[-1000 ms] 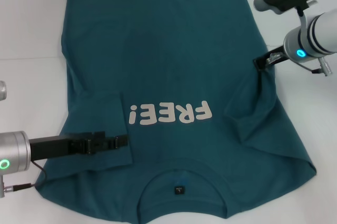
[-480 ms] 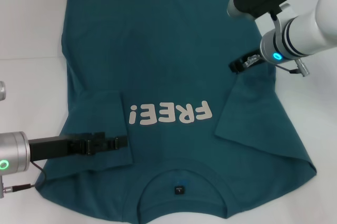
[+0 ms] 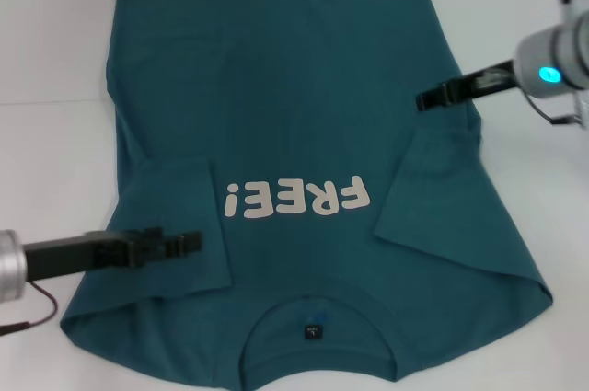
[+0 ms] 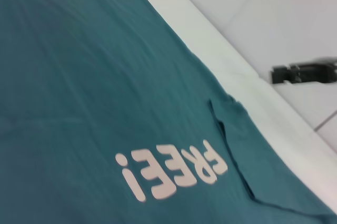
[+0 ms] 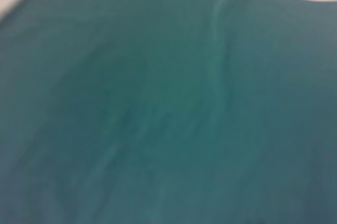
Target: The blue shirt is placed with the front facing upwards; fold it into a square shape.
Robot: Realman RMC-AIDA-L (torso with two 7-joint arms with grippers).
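Note:
The blue shirt (image 3: 294, 87) lies flat on the white table, front up, its white "FREE!" lettering (image 3: 299, 198) readable and its collar (image 3: 317, 317) at the near edge. Both sleeves lie folded inward: the left one (image 3: 175, 198) and the right one (image 3: 442, 207). My left gripper (image 3: 189, 242) hovers low over the left sleeve's near part. My right gripper (image 3: 425, 99) is by the shirt's right edge, just beyond the folded right sleeve, and holds no cloth. The left wrist view shows the shirt (image 4: 79, 76), the lettering (image 4: 171, 174) and the right gripper (image 4: 279, 74) farther off. Teal cloth (image 5: 158, 103) fills most of the right wrist view, with white table along the top.
The bare white table (image 3: 55, 41) surrounds the shirt on the left, the right and the far side. A faint seam in the table (image 3: 46, 103) runs along the left.
The right gripper let the folded right sleeve lie and moved back right, off it. The left gripper drew back to the left along its sleeve. The shirt itself has not shifted.

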